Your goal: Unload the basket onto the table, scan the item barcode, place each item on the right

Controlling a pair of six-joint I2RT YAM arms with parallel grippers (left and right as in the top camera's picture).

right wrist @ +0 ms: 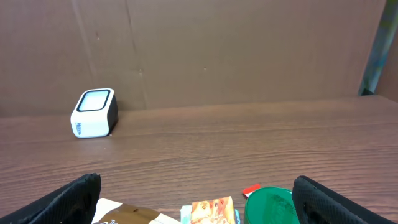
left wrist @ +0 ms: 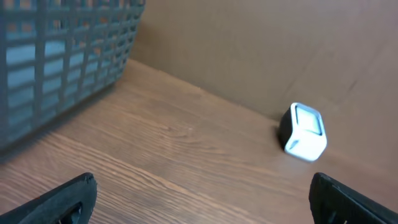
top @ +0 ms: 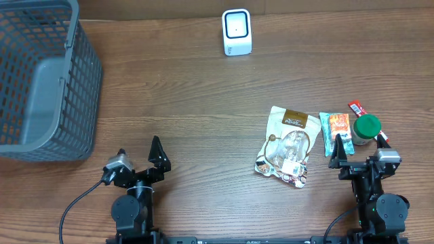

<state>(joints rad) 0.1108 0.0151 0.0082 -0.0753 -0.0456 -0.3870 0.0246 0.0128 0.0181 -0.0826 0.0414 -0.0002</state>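
Note:
The white barcode scanner (top: 237, 32) stands at the far edge of the table, also seen in the left wrist view (left wrist: 303, 132) and the right wrist view (right wrist: 94, 113). Items lie at the near right: a white-and-brown snack pouch (top: 288, 146), an orange packet (top: 336, 129), a green-lidded jar (top: 367, 129) and a red stick pack (top: 357, 108). My right gripper (top: 361, 150) hovers open just short of the jar (right wrist: 270, 204) and packet (right wrist: 211, 211), holding nothing. My left gripper (top: 139, 154) is open at the near left (left wrist: 202, 202), with only bare wood between its fingers.
A grey plastic basket (top: 41, 81) fills the far left corner and looms at the upper left of the left wrist view (left wrist: 56, 56). A brown cardboard wall backs the table behind the scanner.

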